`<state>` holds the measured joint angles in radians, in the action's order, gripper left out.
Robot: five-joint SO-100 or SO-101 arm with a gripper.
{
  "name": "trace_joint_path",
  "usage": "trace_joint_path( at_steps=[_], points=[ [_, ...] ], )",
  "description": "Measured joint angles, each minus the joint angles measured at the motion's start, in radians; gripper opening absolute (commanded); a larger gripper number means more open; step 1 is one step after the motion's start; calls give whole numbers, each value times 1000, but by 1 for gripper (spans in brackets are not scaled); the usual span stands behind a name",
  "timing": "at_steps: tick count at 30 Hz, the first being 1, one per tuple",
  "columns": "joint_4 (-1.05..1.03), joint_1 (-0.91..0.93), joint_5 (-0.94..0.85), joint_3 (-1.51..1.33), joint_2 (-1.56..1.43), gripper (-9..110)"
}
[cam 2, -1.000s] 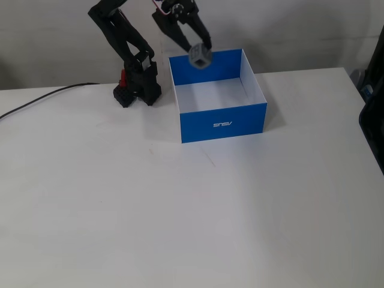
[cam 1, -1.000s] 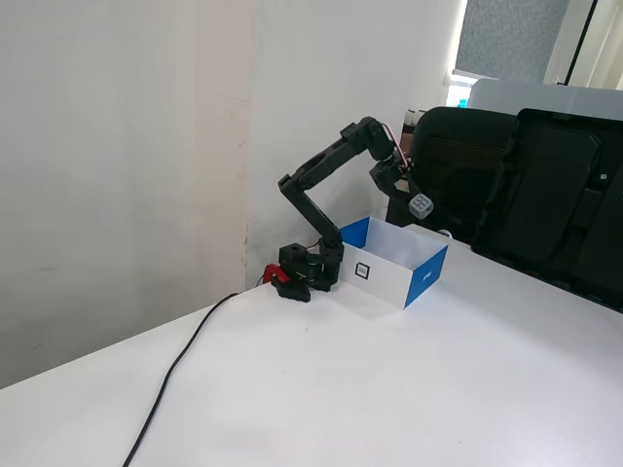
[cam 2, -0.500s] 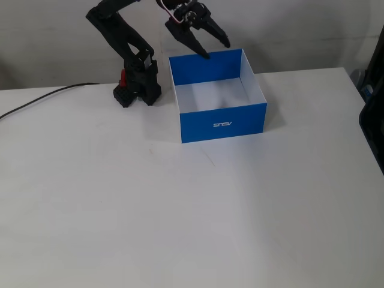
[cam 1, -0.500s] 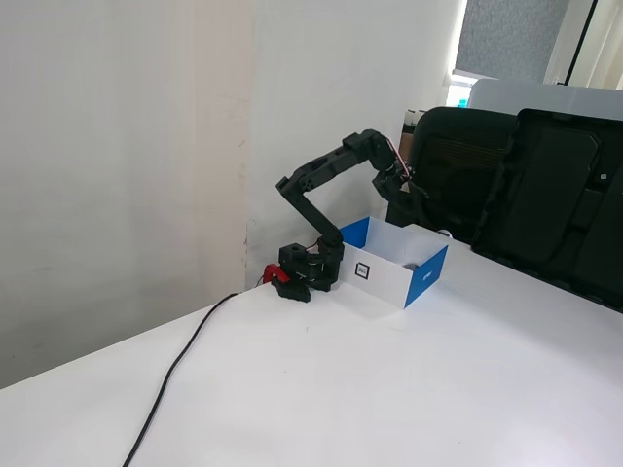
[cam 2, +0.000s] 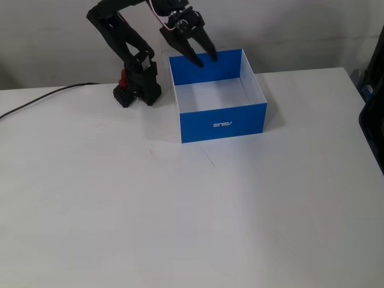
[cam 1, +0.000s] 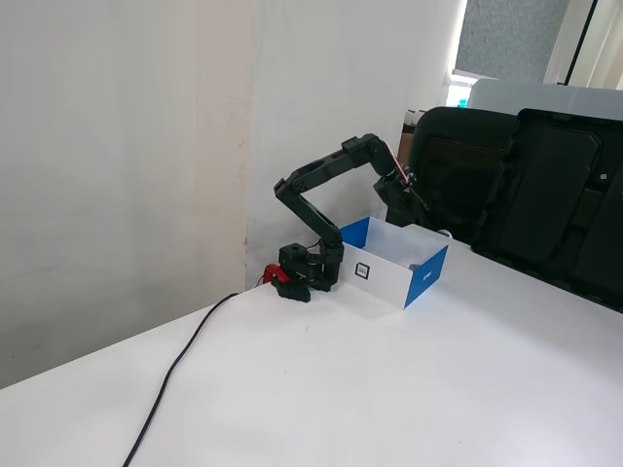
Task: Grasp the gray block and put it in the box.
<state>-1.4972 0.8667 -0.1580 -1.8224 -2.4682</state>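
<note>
We read this as the release end of the task, or the moment just after it. In a fixed view, at the upper middle of the frame, the gripper (cam 2: 205,58) hangs over the back wall of the box (cam 2: 222,125) with its jaws spread apart and nothing visible between them. The gray block shows only in the other fixed view, inside the box by its blue wall. The part of the white floor we can see here looks bare, as the block lies behind the blue front wall, where that floor is cut off. In the other fixed view, the gripper (cam 1: 414,199) is small and dark against the black case (cam 1: 545,185) at right, and the jaws cannot be read there; the box (cam 1: 384,275) sits mid-frame. With the block inside, the next move calls for lifting clear of the rim without catching it.
</note>
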Motion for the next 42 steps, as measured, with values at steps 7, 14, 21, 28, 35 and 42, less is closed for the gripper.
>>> trace_joint_path(
  at_steps=[7,14,21,28,35,42],
  points=[
    [-38,-127,0,0,-58,0],
    [-110,-333,-54,0,-114,0],
    [-121,-632,-184,0,-156,0],
    [-91,-910,-287,2,-202,0],
    [20,-1071,-325,-117,-314,0],
    [216,-1121,-333,-339,-396,0]
  ],
)
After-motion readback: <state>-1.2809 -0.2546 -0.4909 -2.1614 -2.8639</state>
